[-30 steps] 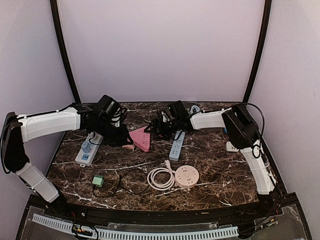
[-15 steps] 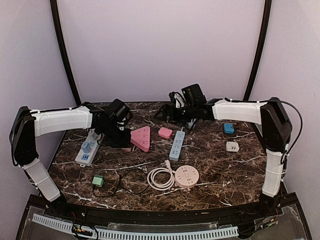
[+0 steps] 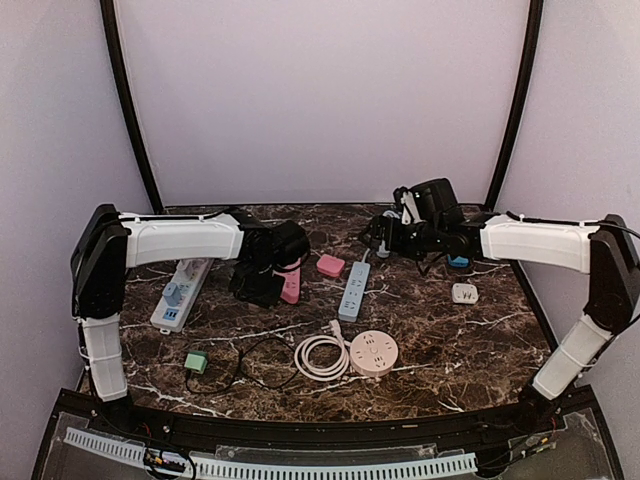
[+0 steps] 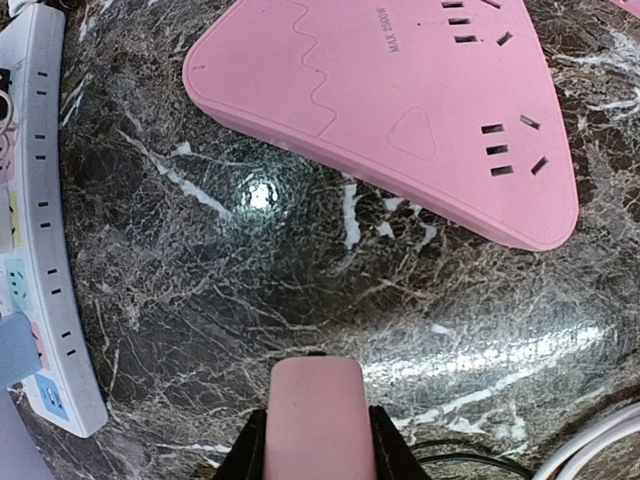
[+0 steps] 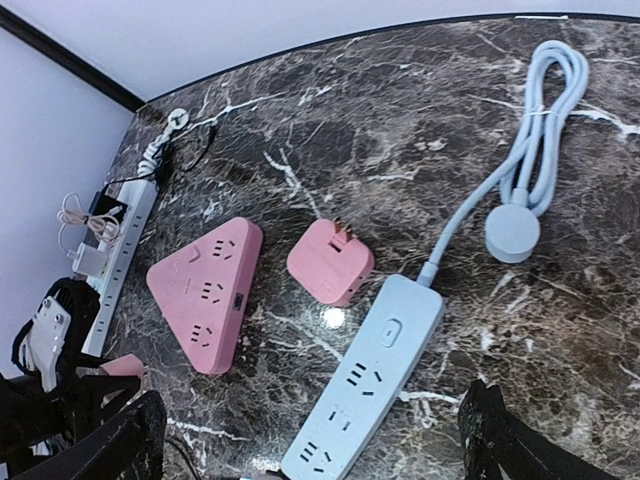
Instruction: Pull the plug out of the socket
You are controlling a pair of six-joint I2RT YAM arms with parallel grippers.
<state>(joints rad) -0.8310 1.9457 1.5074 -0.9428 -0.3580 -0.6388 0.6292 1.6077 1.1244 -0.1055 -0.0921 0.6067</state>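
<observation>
The pink triangular socket (image 4: 400,110) lies flat on the marble table with nothing plugged in; it also shows in the right wrist view (image 5: 205,290). In the top view my left gripper (image 3: 262,280) covers most of it (image 3: 292,287). A small pink square plug (image 3: 330,265) lies on the table just to its right, prongs bare (image 5: 330,262). My left gripper (image 4: 318,440) is shut on a pink rounded piece (image 4: 318,410), held just off the socket's edge. My right gripper (image 3: 383,237) hovers at the back right of the plug, open wide and empty (image 5: 310,445).
A light blue power strip (image 3: 353,290) lies right of the plug, its cable (image 5: 540,150) coiled behind. A white strip (image 3: 180,295) lies at the left. At the front are a green block (image 3: 196,361), a white cable coil (image 3: 320,355) and a round socket (image 3: 374,353). Two small adapters (image 3: 458,262) (image 3: 464,293) lie at the right.
The pink square plug, at the socket a second ago, now lies loose on the table. My right gripper has drawn back to the right. My left gripper has sunk and tilted over the triangular socket.
</observation>
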